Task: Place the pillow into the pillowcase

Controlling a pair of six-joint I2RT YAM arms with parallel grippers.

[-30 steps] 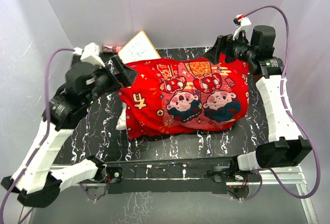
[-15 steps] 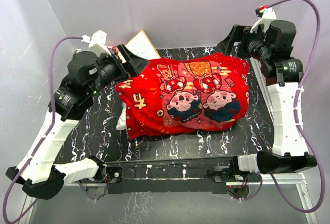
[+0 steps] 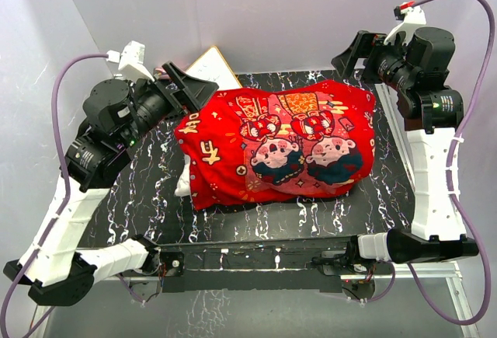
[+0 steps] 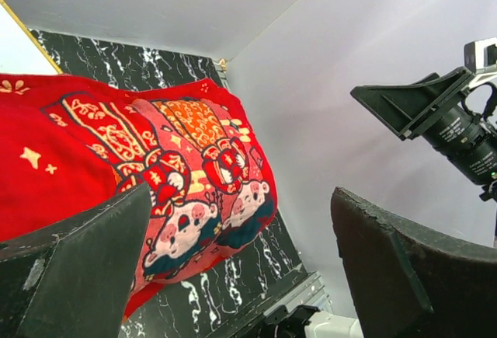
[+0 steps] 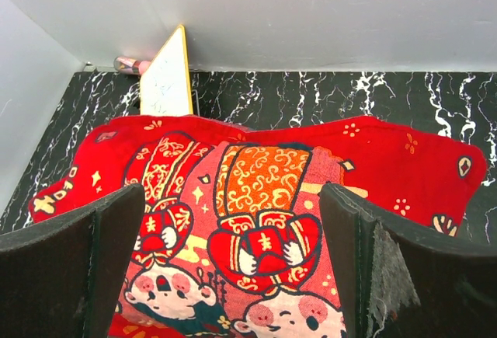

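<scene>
When starting from the two arm bases [image 3: 167, 260] at the near edge of the worktop [image 3: 151, 194], meet first a small white corner of the pillow [image 3: 184, 183], poking out at the near left corner of the pillowcase [image 3: 279, 148] and resting on the black marbled surface. Cannot see the remainder of the pillow, covered by red cloth; can only note the plump, rounded swell of the case. Lying across the middle of the worktop, long side running left to right, reaching nearer the right edge than the left. Printed side up: two cartoon children with dark blue patches toward the near side, gold-patterned red and orange figures toward the far side. Crumpled along the near hem.

Farther back, above the far left part of the worktop and near the case's left end, find the left gripper [image 3: 190, 89], hanging clear of the cloth, fingers [image 4: 78, 268] spread wide apart, holding nothing. Across, over the far right corner, find the right gripper [image 3: 356, 54], likewise clear of the case, fingers [image 5: 70, 268] wide apart, gripping nothing.

At the far edge, toward the left, see a small framed whiteboard [image 3: 211, 70] leaning up just behind the case; cannot tell whether touching. Left of it, against the back wall [image 3: 272, 12], a pinkish pen-like thing [image 5: 130, 64].
</scene>
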